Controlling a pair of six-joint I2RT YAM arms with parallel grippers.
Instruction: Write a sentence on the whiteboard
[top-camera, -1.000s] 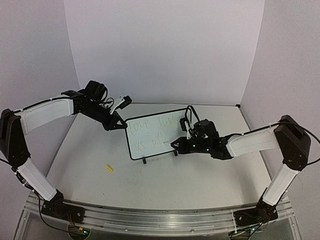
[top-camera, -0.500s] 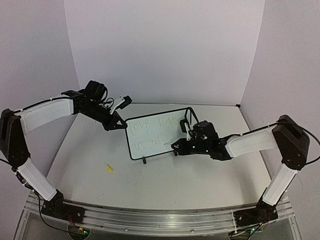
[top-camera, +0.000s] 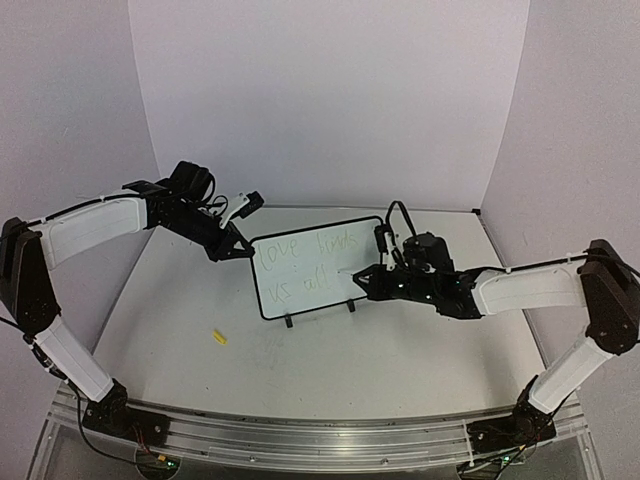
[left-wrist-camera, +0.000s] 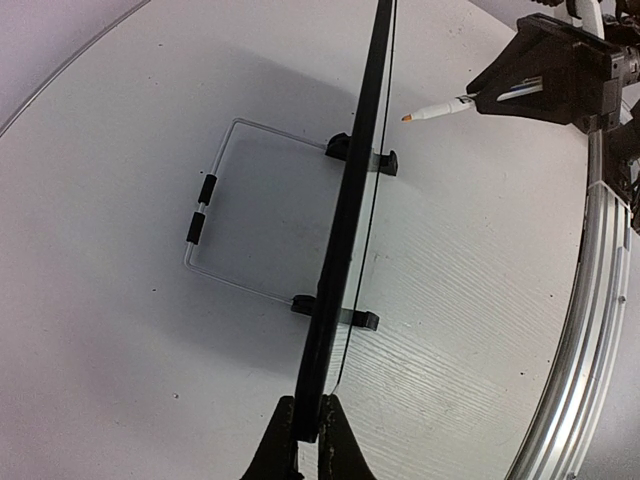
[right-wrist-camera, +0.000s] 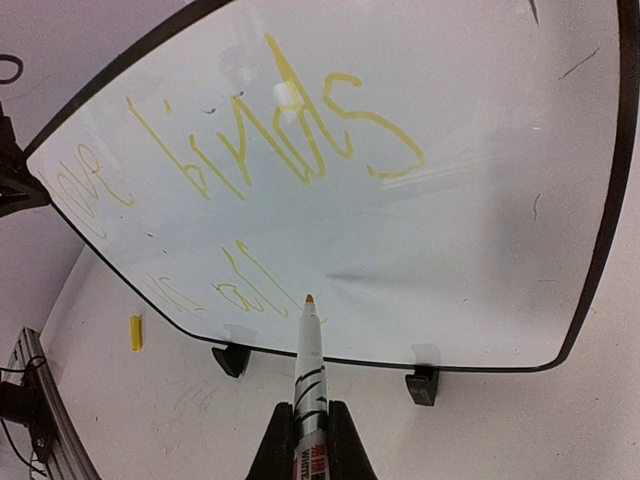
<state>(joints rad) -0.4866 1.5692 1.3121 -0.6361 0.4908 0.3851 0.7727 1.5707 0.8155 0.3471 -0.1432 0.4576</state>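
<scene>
The whiteboard (top-camera: 305, 275) stands upright on two black feet mid-table, and the sentence (top-camera: 300, 265) runs across it in two faint yellow-green lines. My left gripper (top-camera: 232, 248) is shut on the board's left edge; the left wrist view shows the whiteboard (left-wrist-camera: 350, 220) edge-on between the pinched left gripper (left-wrist-camera: 310, 415). My right gripper (top-camera: 372, 280) is shut on a white marker (right-wrist-camera: 310, 350) with an orange tip. The tip hovers a little off the board, right of the sentence's (right-wrist-camera: 290, 150) lower line. The right wrist view has the right gripper (right-wrist-camera: 310, 425) low in front of the whiteboard (right-wrist-camera: 480, 230).
A small yellow cap (top-camera: 218, 337) lies on the table left of the board, also in the right wrist view as the yellow cap (right-wrist-camera: 135, 332). A wire stand (left-wrist-camera: 215, 200) props the board from behind. White walls enclose the table's back and sides.
The right arm has drawn back to the right and the marker tip has risen from the lower line, now off the board. The left arm and board have not moved.
</scene>
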